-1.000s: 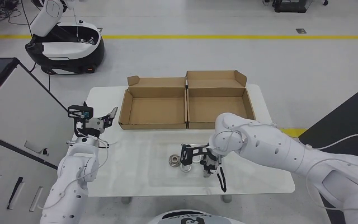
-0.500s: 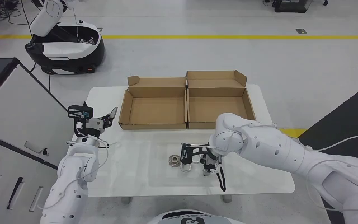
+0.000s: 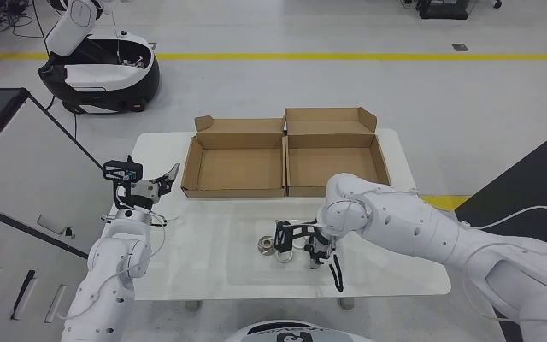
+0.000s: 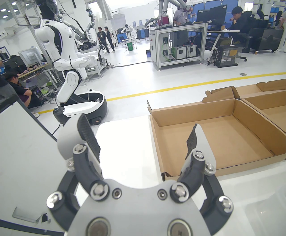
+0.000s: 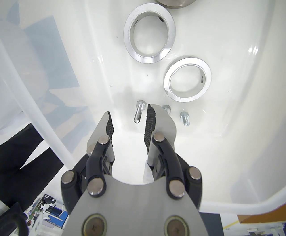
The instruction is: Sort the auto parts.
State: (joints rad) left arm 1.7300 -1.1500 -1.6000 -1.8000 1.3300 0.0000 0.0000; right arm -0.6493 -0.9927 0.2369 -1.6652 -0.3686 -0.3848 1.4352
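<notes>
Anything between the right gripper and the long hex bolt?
Nothing visible. The right gripper is open, and the hex bolt lies bare just past its fingertips. A shorter bolt sits close behind one finger and might get nudged.

You have two boxes at the far side: a left box [image 3: 232,168] and a right box [image 3: 335,161]. Nearer to you, count two silver rings [image 5: 149,36] [image 5: 187,78], three bolts [image 5: 139,113] [image 5: 166,108] [image 5: 185,118], one of them half hidden, and one darker round part [image 5: 174,2].
</notes>
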